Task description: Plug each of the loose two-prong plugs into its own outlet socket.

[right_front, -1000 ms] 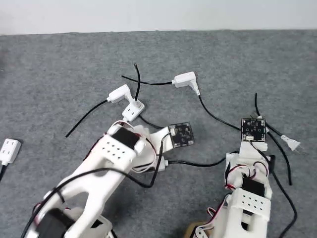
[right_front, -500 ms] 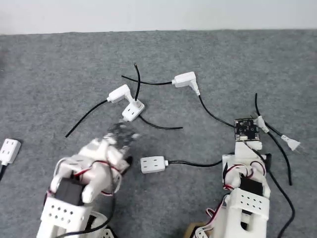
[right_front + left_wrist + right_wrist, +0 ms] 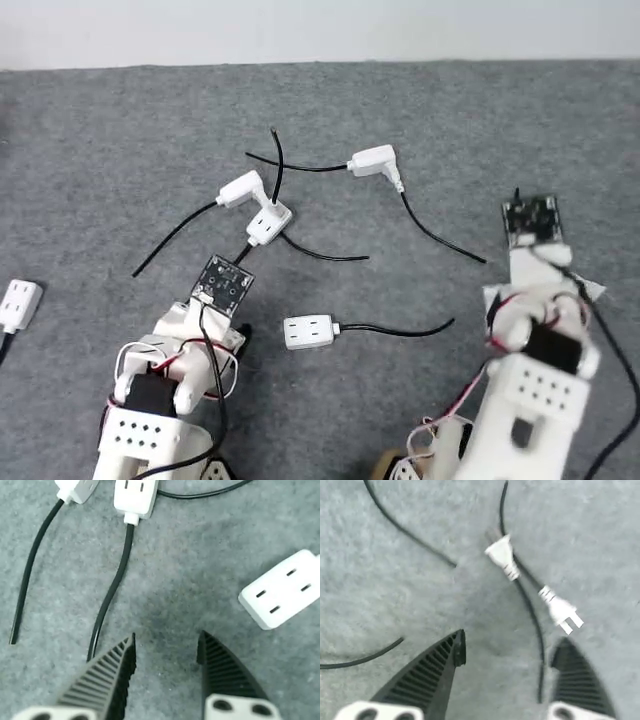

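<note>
My left gripper (image 3: 166,639) is open and holds nothing, low over the grey carpet. A white outlet socket (image 3: 282,595) lies just to one side of it, also seen mid-table (image 3: 308,331) with its black cable. Farther off a second outlet socket (image 3: 136,495) lies beside a white plug (image 3: 75,487); both sit at the table's middle back, socket (image 3: 268,223) and plug (image 3: 244,188). My right gripper (image 3: 512,640) is open above two small white two-prong plugs, one with bare prongs (image 3: 560,611) and one (image 3: 501,555) farther out. Another white plug (image 3: 372,160) lies at the back.
A third outlet socket (image 3: 18,303) lies at the left edge. Black cables (image 3: 440,240) cross the carpet between the arms. The left arm (image 3: 180,350) stands at bottom left, the right arm (image 3: 535,350) at bottom right. A pale wall borders the far side.
The left arm has pulled back from over the middle outlet socket to the lower left, uncovering it. The right arm's wrist has risen, over the small plugs.
</note>
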{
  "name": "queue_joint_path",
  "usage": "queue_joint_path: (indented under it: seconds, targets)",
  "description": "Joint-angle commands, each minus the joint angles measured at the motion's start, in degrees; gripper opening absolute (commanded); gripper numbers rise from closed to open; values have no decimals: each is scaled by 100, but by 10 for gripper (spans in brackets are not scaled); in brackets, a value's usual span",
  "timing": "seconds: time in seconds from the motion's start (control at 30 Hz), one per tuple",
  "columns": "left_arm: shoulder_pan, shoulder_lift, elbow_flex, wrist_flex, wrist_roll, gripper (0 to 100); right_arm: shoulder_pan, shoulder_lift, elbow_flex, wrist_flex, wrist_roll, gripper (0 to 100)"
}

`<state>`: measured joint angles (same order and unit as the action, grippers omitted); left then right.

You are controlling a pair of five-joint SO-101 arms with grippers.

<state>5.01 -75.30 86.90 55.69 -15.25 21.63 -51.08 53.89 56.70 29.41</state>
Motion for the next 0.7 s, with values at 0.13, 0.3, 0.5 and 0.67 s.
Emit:
queue_joint_path:
  seconds: [0.13,0.3,0.5,0.67]
  targets:
    - [0,-53,-4,-149,62,193,180,3705,-3525,1007,932,262]
    - [9,-53,4,-158,35,193,251,5719,-5679,1648,1776,195]
    - [18,-26,31,-352,26,193,180,7125,-6936,1965,2171,97]
    - [18,-26,31,-360,26,193,171,7855,-7174,1446,2180,127]
